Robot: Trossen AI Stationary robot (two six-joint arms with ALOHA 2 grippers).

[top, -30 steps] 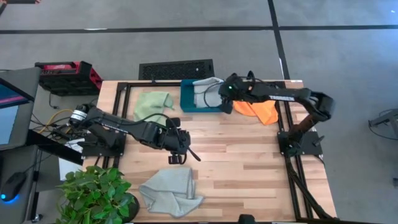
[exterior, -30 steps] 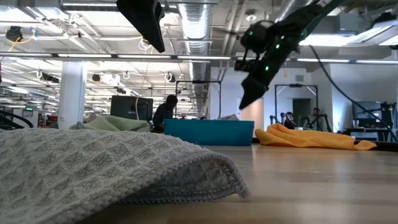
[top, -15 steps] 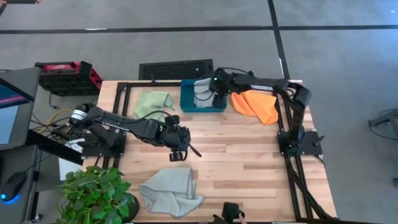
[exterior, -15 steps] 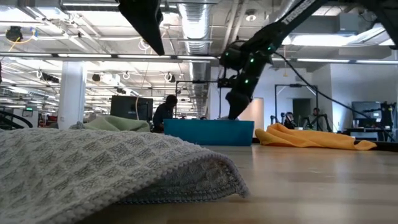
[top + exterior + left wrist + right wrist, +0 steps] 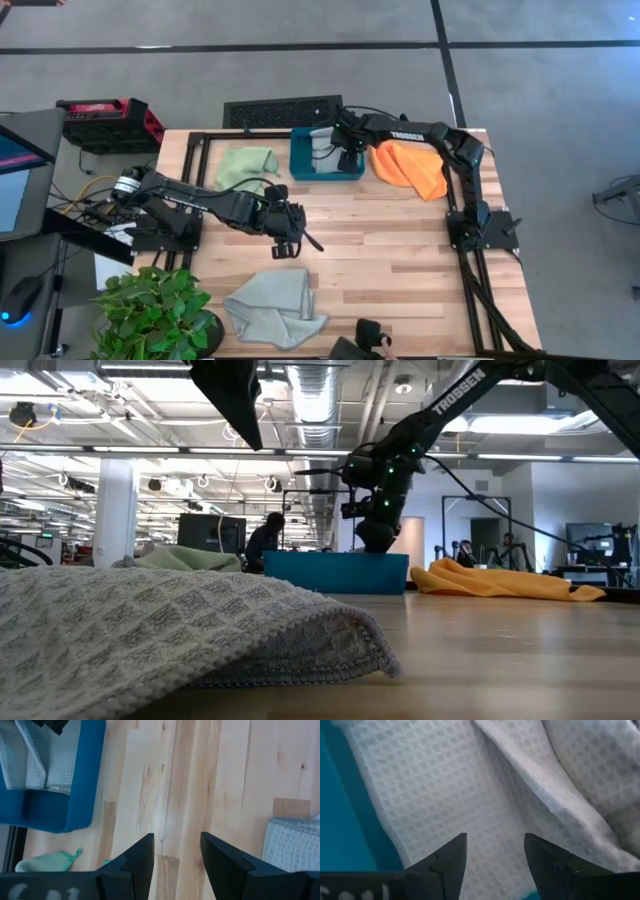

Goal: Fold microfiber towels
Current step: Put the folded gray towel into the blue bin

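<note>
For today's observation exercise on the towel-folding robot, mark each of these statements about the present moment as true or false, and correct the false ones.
1. The right gripper is over the teal tray, fingers open above the pale grey towel in it. True.
2. The orange towel lies inside the tray. False: it lies on the table, beside the tray.
3. The left gripper grips the light green towel. False: its fingers are open and empty above bare wood near the table's middle.
4. A second grey towel lies crumpled near the table's front edge, close to the potted plant. True.
5. All four towels are neatly folded. False: the towels on the table lie rumpled.
</note>
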